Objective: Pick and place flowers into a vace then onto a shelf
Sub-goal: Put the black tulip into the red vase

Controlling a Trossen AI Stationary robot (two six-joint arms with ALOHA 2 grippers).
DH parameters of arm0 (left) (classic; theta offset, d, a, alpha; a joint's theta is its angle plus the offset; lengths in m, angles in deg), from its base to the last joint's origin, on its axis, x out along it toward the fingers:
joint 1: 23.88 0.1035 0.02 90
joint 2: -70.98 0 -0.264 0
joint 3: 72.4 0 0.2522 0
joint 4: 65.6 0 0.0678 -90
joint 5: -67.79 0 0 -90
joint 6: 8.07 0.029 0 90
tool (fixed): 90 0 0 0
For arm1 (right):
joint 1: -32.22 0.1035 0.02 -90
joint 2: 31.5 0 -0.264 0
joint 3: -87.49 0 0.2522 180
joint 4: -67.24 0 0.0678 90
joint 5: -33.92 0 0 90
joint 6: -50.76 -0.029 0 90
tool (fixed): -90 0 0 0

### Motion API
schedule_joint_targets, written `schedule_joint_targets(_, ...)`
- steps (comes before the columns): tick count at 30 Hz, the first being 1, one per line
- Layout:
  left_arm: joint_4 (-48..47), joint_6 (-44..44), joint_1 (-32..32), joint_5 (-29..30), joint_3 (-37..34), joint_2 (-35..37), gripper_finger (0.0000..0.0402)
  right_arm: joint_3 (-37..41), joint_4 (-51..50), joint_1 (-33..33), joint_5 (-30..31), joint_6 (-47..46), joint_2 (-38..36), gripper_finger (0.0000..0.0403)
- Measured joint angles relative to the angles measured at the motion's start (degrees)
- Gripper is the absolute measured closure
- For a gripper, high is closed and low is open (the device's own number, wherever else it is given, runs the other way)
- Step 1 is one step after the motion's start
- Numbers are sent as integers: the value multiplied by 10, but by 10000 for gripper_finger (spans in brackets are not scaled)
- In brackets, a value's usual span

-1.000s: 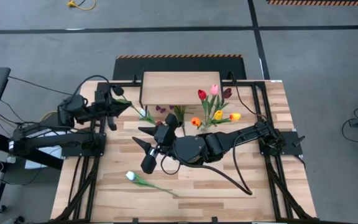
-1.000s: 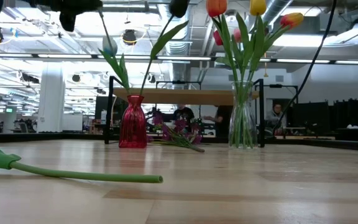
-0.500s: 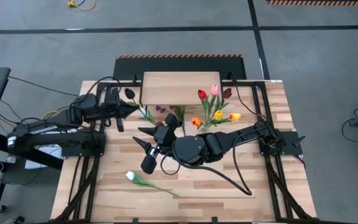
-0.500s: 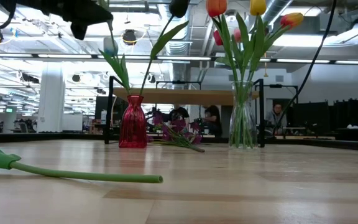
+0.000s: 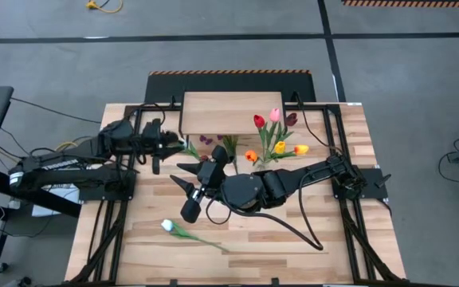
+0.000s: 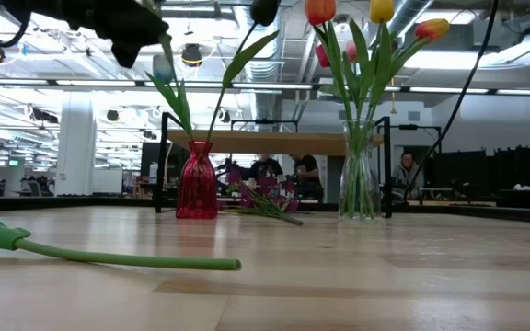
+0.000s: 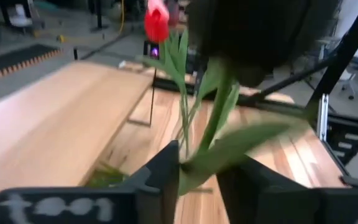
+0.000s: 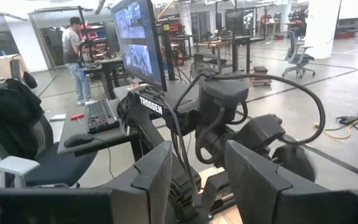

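My left gripper [image 5: 171,142] [image 6: 147,41] hovers level, high beside the red vase [image 6: 197,179], fingers apart around a green tulip stem [image 7: 190,163]. The blurred dark shape above the stem [image 7: 253,31] may be its head; I cannot tell. The stem [image 6: 167,69] runs down toward the vase, which holds a dark-headed tulip [image 6: 265,9]. Several tulips [image 5: 276,131] stand in a clear vase [image 6: 361,175] before the shelf [image 5: 229,112]. My right gripper [image 5: 179,175] [image 8: 197,180] waits open, high over the table's middle. My left gripper's fingers come level from the table's left and stand on either side of the stem's upper part [image 7: 190,163]. The stem runs upright between them and lies against the inner side of one finger [image 7: 169,174]. Whether the other finger touches it, I cannot tell.
A white tulip [image 5: 188,232] [image 6: 109,257] lies flat near the table's front left. A purple sprig [image 6: 263,195] lies between the two vases under the shelf. My right arm [image 5: 261,187] stretches across the table's middle. People sit in the room beyond.
My left gripper has gone toward the table's right edge and slightly down, closing in on the red vase. The stem it carries has come nearer upright over the vase. My right arm has kept still.
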Motion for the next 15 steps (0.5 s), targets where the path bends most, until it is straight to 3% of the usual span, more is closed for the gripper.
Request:
schedule_joint_targets(8,-80,-5,0,-28,7,0,235,0,0,0,-1,0,0,257)
schedule_joint_targets(15,-215,45,0,-24,59,0,207,0,-15,0,-2,0,0,249)
